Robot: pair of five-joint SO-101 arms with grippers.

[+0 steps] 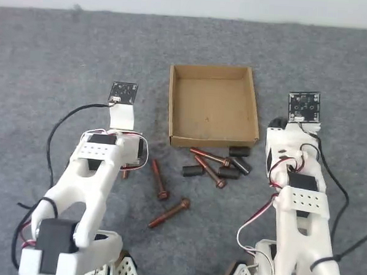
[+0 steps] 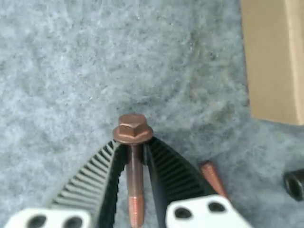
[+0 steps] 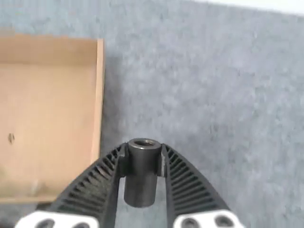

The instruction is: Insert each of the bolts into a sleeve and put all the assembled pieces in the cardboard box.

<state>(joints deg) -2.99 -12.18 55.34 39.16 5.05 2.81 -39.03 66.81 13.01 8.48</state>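
Grey carpet [image 1: 52, 57]; your left gripper [image 2: 134, 145] clenches a bolt [image 2: 133, 129], head past its tips, right gripper [image 3: 142, 151] a sleeve [image 3: 141, 178]; align axes first

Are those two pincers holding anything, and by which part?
The left pincer clamps a copper-coloured hex-head bolt by its shank, just under the head. The right pincer clamps a black cylindrical sleeve by its sides, near the open end.

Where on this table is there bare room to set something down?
Bare grey carpet lies left of the brown cardboard box, right of it, and behind it. Its floor is bare too. Crowded: just in front of the box, where copper-coloured bolts and black cylindrical sleeves lie close together.
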